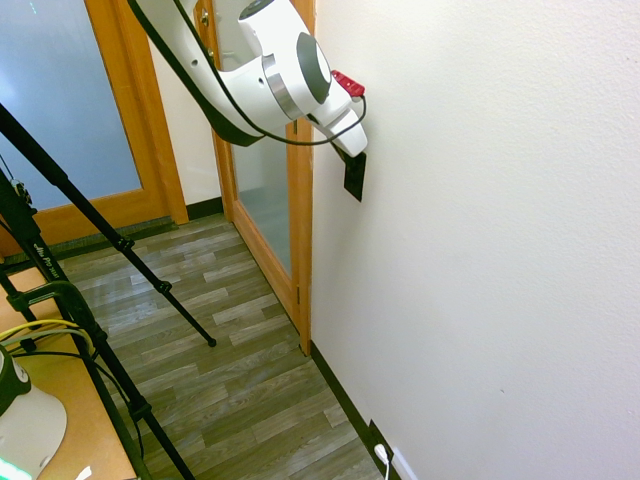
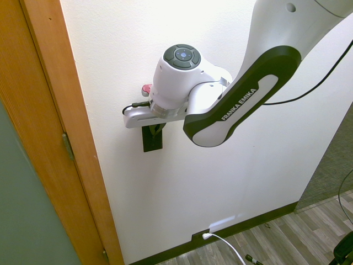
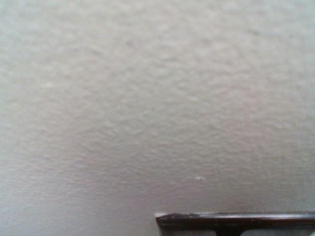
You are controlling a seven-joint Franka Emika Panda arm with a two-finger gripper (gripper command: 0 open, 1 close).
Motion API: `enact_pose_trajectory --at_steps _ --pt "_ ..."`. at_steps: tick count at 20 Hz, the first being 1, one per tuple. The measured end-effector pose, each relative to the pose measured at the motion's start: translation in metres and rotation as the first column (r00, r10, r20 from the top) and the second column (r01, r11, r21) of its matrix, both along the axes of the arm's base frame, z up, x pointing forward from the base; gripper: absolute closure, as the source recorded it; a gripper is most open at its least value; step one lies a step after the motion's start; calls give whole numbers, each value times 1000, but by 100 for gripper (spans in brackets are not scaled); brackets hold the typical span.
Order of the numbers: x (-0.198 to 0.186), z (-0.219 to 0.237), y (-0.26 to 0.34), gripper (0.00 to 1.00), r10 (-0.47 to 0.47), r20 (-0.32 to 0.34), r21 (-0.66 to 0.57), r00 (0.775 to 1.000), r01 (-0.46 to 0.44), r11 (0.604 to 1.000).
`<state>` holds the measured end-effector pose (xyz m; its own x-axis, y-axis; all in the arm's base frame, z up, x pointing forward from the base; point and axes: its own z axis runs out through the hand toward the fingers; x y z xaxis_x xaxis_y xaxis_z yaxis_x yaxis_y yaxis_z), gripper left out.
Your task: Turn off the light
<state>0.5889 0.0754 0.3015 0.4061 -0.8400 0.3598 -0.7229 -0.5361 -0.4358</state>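
Presumably the switch (image 2: 152,138), a dark upright plate fixed to the white wall (image 2: 231,182) just beside the wooden door frame (image 2: 66,138), is rigid and needs only 1 light push on its rocker. The gripper (image 1: 350,150) is held against its upper edge; the finger spread cannot be told.

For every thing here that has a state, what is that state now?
Switch plate: mounted upright on the wall, upper part hidden behind the claw.
Claw: at the plate; open or shut cannot be told.
White plug: plugged in at the baseboard.
Wooden door: closed, beside the wall.
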Motion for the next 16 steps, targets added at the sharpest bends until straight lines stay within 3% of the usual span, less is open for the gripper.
enact_pose_trajectory --at_steps 4,8,9,12,16 --pt "6 -14 1 100 5 -33 18 999 -5 1000" --pt "4 -11 3 100 20 -21 6 1000 -20 1000" --pt "0 -6 5 0 26 -4 -2 1000 -26 1000" --pt "-30 -1 21 0 50 -5 -14 999 -50 999" --pt "-78 -26 28 0 54 -82 6 995 -54 999"
